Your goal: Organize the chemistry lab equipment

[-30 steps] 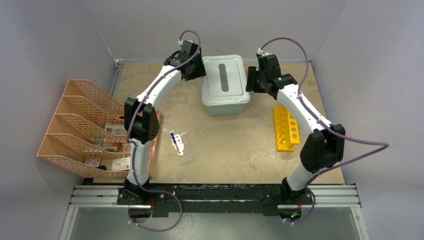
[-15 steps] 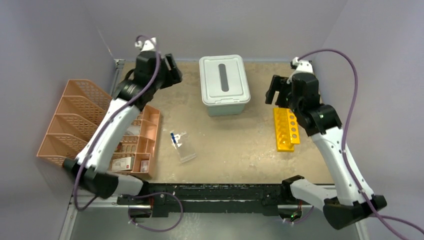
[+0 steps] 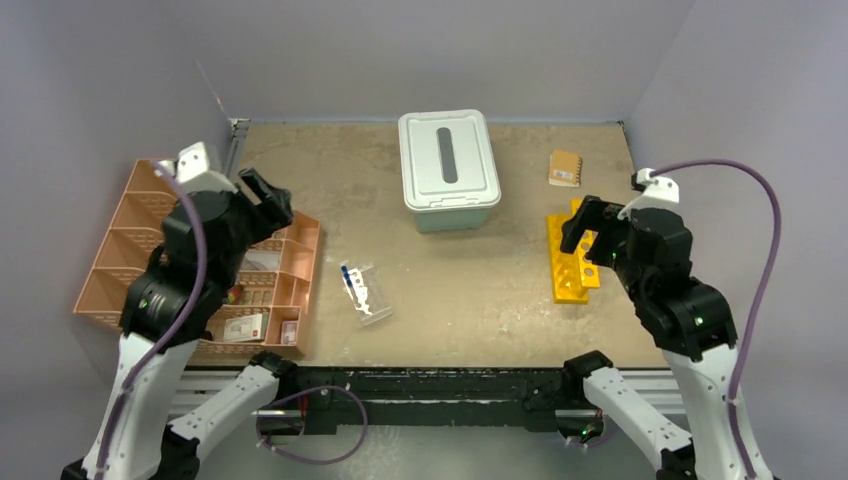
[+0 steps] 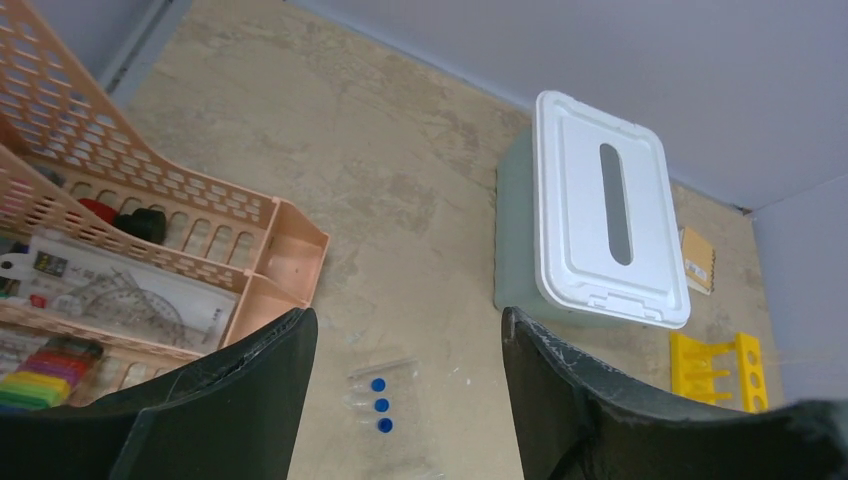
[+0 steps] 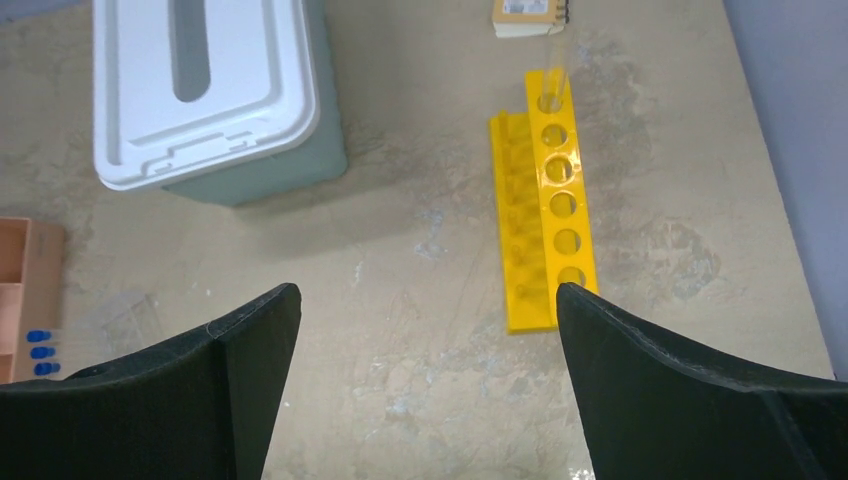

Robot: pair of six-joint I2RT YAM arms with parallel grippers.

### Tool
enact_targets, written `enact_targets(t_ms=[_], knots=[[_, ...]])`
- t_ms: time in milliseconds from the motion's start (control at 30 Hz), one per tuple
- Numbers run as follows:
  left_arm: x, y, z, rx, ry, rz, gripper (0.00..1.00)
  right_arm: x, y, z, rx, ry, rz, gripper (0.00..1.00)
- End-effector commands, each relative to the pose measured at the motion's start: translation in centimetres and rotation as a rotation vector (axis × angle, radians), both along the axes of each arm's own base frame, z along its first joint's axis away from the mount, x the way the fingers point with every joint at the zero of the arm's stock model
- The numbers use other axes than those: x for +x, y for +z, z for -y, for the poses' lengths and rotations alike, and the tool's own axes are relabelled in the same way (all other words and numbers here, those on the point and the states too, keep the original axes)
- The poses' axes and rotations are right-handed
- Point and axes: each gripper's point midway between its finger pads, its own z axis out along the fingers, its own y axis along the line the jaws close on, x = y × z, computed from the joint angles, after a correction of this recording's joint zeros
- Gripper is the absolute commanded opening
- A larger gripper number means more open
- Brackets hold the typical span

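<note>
A clear packet of blue-capped tubes (image 3: 365, 292) lies flat on the table left of centre; the left wrist view has it (image 4: 380, 405) below and between my fingers, and it sits at the left edge of the right wrist view (image 5: 40, 352). One thin glass tube (image 5: 553, 75) stands in the far hole of the yellow rack (image 5: 545, 230). My left gripper (image 3: 262, 195) hangs open and empty above the peach trays. My right gripper (image 3: 582, 240) hovers open and empty over the yellow rack (image 3: 572, 258). From the wrists, both the left gripper (image 4: 405, 320) and the right gripper (image 5: 428, 290) have wide gaps with only table between.
A white-lidded bin (image 3: 450, 170) with a slot stands at the back centre. A small brown notebook (image 3: 565, 167) lies behind the rack. Peach organizer trays (image 3: 120, 255) holding stationery line the left side, with a low compartment tray (image 3: 295, 265) beside them.
Both arms have swung back from the white bin toward the near corners, the left over the trays and the right over the rack. Both grippers have opened wider.
</note>
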Motion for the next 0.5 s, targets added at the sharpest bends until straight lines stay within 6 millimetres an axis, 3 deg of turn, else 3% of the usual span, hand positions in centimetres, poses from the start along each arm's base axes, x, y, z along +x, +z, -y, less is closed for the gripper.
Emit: enact_targets(t_ms=[0,200,467], knots=[[-3.5,3.4,-3.1,0.026,0.064,0.086,0.68,-1.7,4.9,1.5,0.014,-0.038,0.153,0.99],[-5.5,5.0,-3.3,-0.018,0.04,0.115,0.7,-3.7,7.3,3.0,0.004,-0.066,0.246,0.99],[-6.3,4.9,-3.4,-0.012,0.023,0.114,0.76,-4.9,7.3,3.7,0.004,-0.085,0.258,0.99]])
